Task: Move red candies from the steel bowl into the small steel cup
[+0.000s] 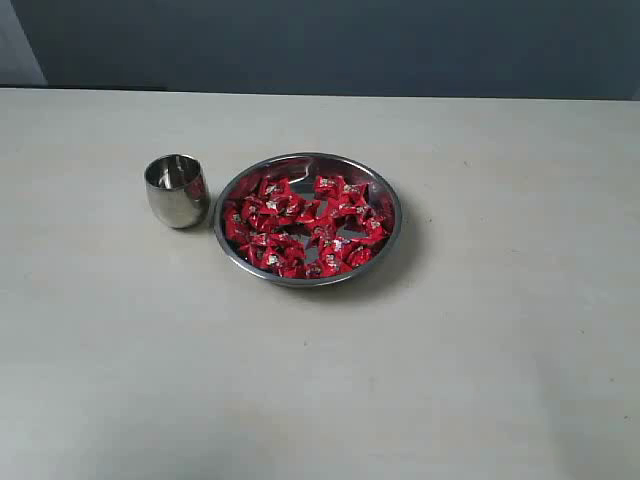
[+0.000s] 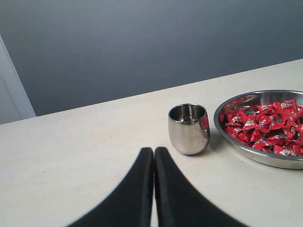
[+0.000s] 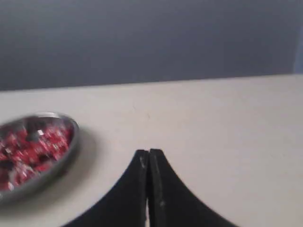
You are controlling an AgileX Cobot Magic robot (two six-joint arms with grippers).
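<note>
A wide shallow steel bowl [image 1: 384, 196] sits near the middle of the table, heaped with red candies [image 1: 300, 228] in shiny wrappers. Just left of it, nearly touching, stands the small steel cup [image 1: 177, 190], which looks empty. Neither arm shows in the exterior view. In the left wrist view my left gripper [image 2: 154, 150] is shut with nothing in it, a short way from the cup [image 2: 188, 128] and the bowl [image 2: 265, 157] with its candies [image 2: 265, 125]. My right gripper [image 3: 148, 152] is shut and empty too, with the bowl [image 3: 66, 158] and candies [image 3: 31, 153] off to one side.
The pale table [image 1: 480, 350] runs back to a dark grey-blue wall [image 1: 350, 45]. A lighter panel [image 1: 15, 45] shows at the far left corner.
</note>
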